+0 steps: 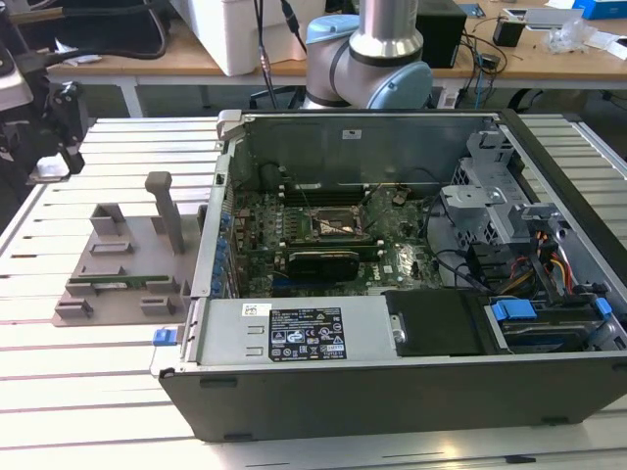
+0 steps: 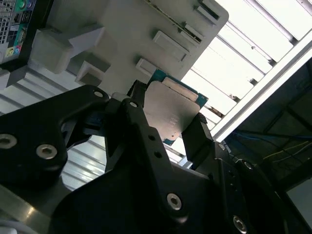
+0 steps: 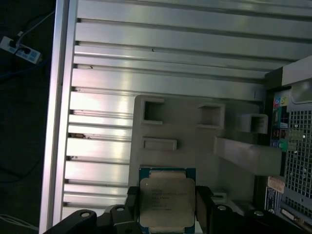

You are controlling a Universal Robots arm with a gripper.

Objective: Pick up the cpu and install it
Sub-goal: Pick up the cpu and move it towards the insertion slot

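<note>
A slatted metal table (image 1: 98,372) carries everything, and its edges run out of the exterior view; behind it stands a wooden desk (image 1: 176,61) strewn with cables and boxes. An open computer case (image 1: 392,401) lies on its side on the table; its green board (image 1: 402,240) is partly lost in shadow, with a dark square socket (image 1: 328,223) near the middle. The arm (image 1: 387,39) rises behind the case and is cut off by the top of the picture. A grey plastic tray (image 1: 132,259) sits just beside the case, to the exterior view's left. In both wrist views the black gripper (image 3: 165,207) is clamped on the cpu (image 3: 163,197), one finger on each of two opposite sides, hiding those edges; the cpu hangs over the tray's edge, with the tray showing behind it. It is flat and square, with a silvery-grey metal top and a thin blue-green rim; its faint print is too small to make out, and one edge is cut off in the first wrist view.
</note>
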